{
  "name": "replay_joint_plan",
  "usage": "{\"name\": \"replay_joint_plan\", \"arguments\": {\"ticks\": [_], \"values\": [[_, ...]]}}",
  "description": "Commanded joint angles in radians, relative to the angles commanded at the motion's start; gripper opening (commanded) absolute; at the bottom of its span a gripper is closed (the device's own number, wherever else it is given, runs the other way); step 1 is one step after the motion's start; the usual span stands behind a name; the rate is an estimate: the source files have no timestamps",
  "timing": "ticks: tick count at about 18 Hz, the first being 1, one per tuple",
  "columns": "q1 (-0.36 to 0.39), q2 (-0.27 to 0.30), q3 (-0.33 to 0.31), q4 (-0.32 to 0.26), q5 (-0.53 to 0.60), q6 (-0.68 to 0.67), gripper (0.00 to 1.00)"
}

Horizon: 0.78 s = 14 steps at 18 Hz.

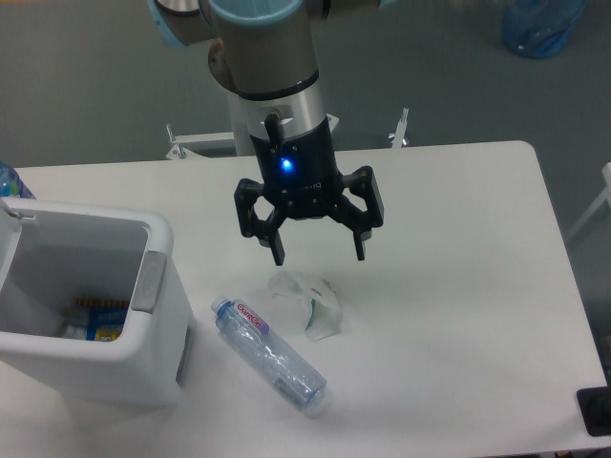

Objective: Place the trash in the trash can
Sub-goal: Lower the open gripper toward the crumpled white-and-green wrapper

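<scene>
We see the wrapper [310, 301] and the bottle [270, 356] both lying on the table [458, 286], not yet in the trash can [158, 286] just beside the bottle, so we think all the work is left, and our gripper [320, 256] hangs spread wide and empty above the wrapper.

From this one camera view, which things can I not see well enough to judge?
- Contents of the trash can: only blue and yellow bits show; its wall hides the rest.
- Wrapper: the picture does not show the height left between it and the open gripper above.
- Bottle label: red letters too small to read.
- Blue object at the top edge and dark object at the right edge: cut off by the frame.
</scene>
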Motion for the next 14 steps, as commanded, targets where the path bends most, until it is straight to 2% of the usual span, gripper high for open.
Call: {"name": "replay_joint_plan", "arguments": {"ticks": [5,14], "values": [[0.009,-0.003,-0.011,0.000,0.023,-0.014,1.00],[0.028,-0.025,-0.096,0.018,0.023,-0.023,1.00]]}}
